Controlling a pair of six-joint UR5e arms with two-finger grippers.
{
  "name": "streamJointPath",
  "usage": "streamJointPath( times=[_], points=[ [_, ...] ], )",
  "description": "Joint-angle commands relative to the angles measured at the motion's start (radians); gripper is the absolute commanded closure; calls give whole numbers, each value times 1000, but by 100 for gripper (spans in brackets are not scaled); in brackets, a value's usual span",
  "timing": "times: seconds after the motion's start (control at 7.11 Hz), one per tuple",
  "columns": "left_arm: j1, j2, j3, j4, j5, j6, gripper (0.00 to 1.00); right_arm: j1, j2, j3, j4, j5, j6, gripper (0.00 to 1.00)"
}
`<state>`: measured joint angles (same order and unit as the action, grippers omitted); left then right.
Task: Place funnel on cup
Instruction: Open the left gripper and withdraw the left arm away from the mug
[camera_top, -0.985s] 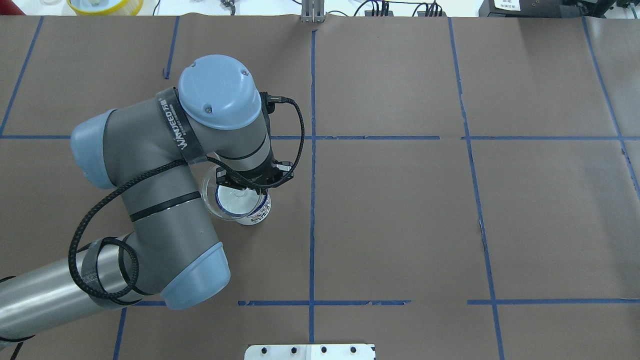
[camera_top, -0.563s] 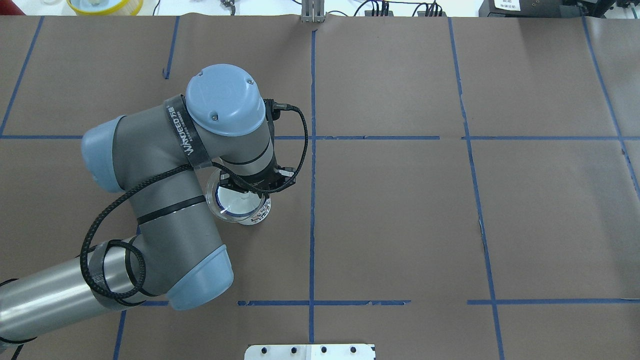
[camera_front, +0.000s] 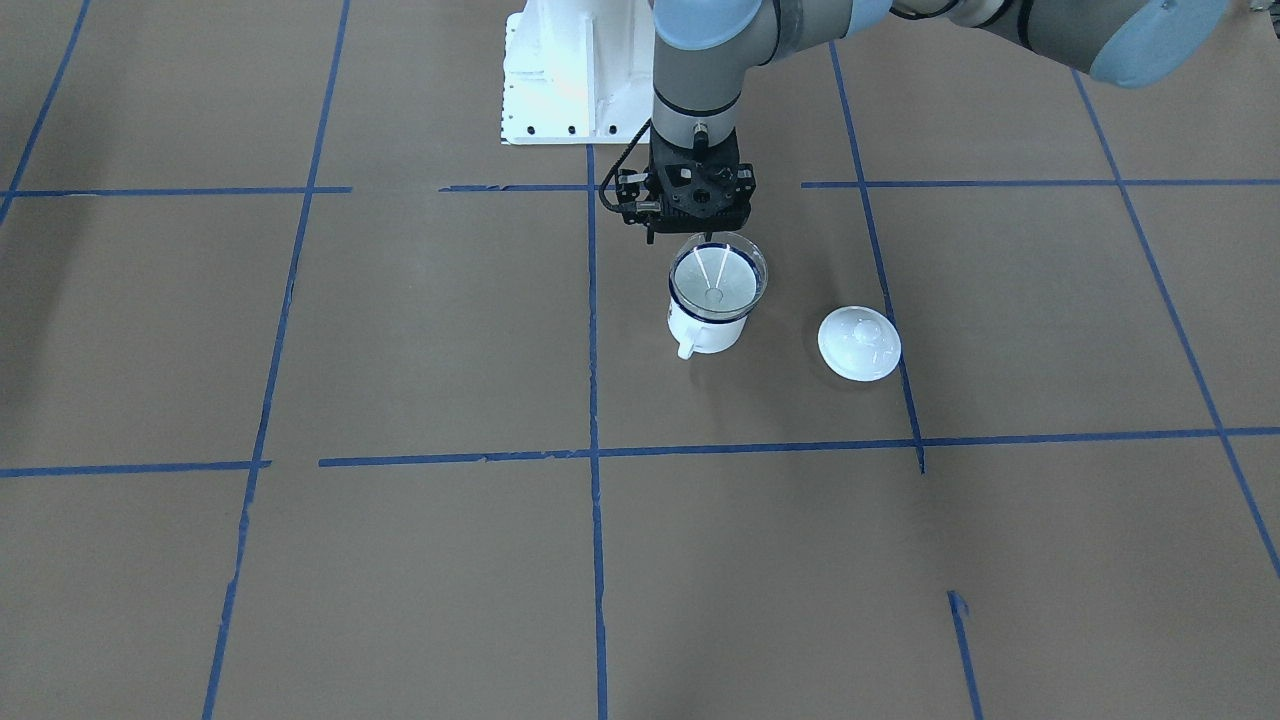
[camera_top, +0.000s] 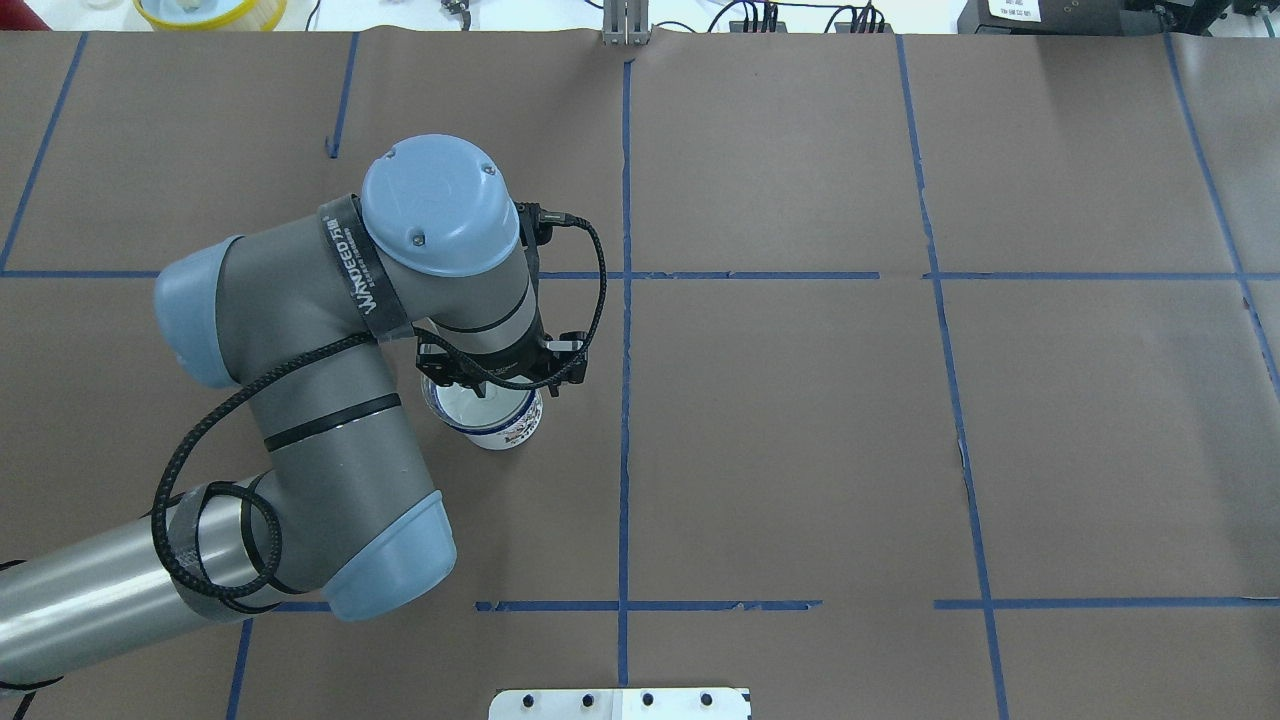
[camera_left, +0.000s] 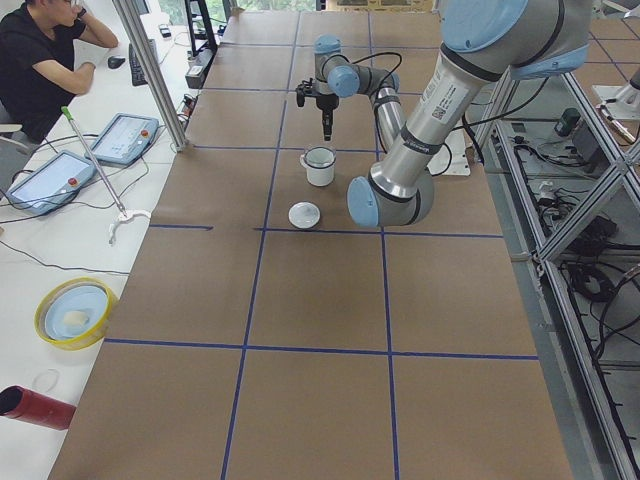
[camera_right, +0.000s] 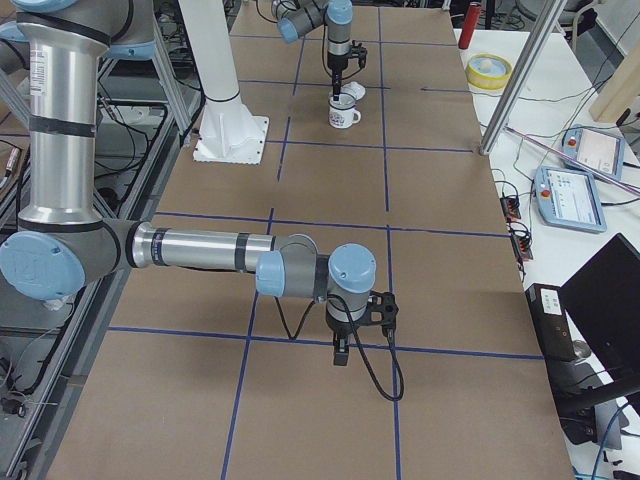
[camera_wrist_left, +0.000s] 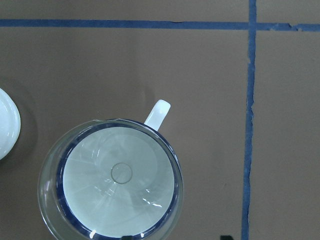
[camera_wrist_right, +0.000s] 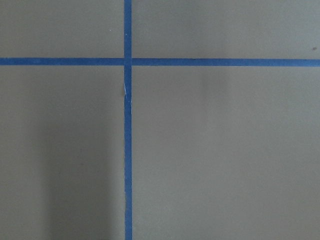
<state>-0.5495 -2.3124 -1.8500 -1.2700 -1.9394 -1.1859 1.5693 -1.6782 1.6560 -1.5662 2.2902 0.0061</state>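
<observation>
The clear funnel (camera_front: 716, 278) sits in the mouth of the white mug with the dark blue rim, the cup (camera_front: 705, 335), spout down. The left wrist view looks straight down into the funnel (camera_wrist_left: 120, 172); the cup's handle (camera_wrist_left: 159, 112) sticks out beyond it. My left gripper (camera_front: 700, 236) points straight down at the funnel's rim on the robot's side, its fingers opening at that rim. In the overhead view the wrist covers part of the funnel (camera_top: 470, 405). My right gripper (camera_right: 341, 360) hangs over bare table far from the cup; I cannot tell whether it is open.
A round white domed lid (camera_front: 859, 343) lies on the table just beside the cup. The robot's white base plate (camera_front: 560, 70) is behind it. An operator (camera_left: 40, 60) sits past the table's far side, and a yellow bowl (camera_left: 73, 310) stands off the table.
The funnel was held over the cup. It has come down a little into the cup's mouth. The left wrist shifted slightly with it.
</observation>
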Motion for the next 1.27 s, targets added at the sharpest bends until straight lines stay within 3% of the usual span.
streamJointPath(
  times=[0.0, 0.14, 0.28, 0.42, 0.7, 0.99, 1.13],
  points=[
    [-13, 25, -78, -9, -1, 0, 0, 0, 0, -1, 0, 0, 0, 0],
    [-53, 69, -134, -84, -1, 2, 0, 0, 0, -1, 0, 0, 0, 0],
    [-138, 167, -168, -245, -13, 41, 0, 0, 0, -1, 0, 0, 0, 0],
    [-267, 256, -187, -325, -76, 119, 0, 0, 0, 1, 0, 0, 0, 0],
    [-495, 399, -160, -327, -290, 426, 0, 0, 0, -1, 0, 0, 0, 0],
    [-718, 543, -62, -322, -305, 857, 0, 0, 0, 1, 0, 0, 0, 0],
    [-834, 560, 31, -315, -300, 1037, 0, 0, 0, -1, 0, 0, 0, 0]
  ],
)
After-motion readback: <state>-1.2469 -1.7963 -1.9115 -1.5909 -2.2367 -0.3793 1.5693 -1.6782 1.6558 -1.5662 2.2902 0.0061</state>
